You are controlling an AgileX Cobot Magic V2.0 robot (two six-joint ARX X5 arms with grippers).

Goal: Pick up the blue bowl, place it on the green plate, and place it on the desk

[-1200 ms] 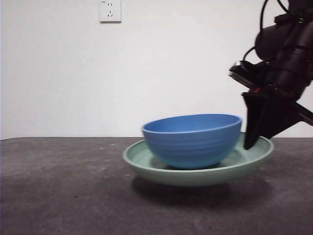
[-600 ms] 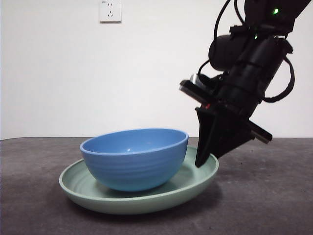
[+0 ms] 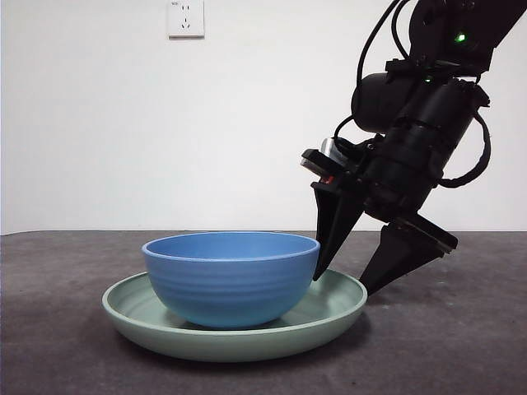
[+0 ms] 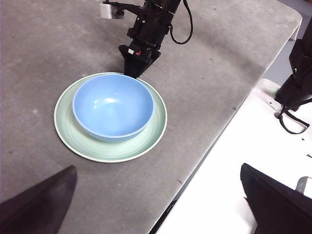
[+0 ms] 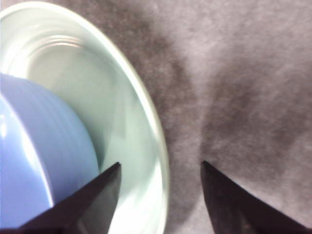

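Front view: the blue bowl (image 3: 231,277) sits inside the green plate (image 3: 346,305), and the plate looks flat on the desk (image 3: 66,329). The right gripper (image 3: 350,271) has its jaws spread, straddling the plate's rim, one tip inside near the bowl and one outside, so it's not pinching anything. There's a wall socket (image 3: 185,17) up top, too small to read anything on it.

Left wrist view: looking down from well off to the side, bowl (image 4: 113,106) roughly centred on the plate (image 4: 66,135), with the right gripper (image 4: 136,66) at the plate's edge. The left gripper (image 4: 161,204) is spread wide and holding nothing (parked over the desk's edge, just waiting).

Right wrist view: plate rim (image 5: 157,131) runs right between the open jaws, bowl wall (image 5: 53,156) beside it, bare desk (image 5: 243,73) on the other side.

Progress-wise I'd say bowl-on-plate is done and the stack seems set down; only backing the arm away looks left. No brands or readable text anywhere.
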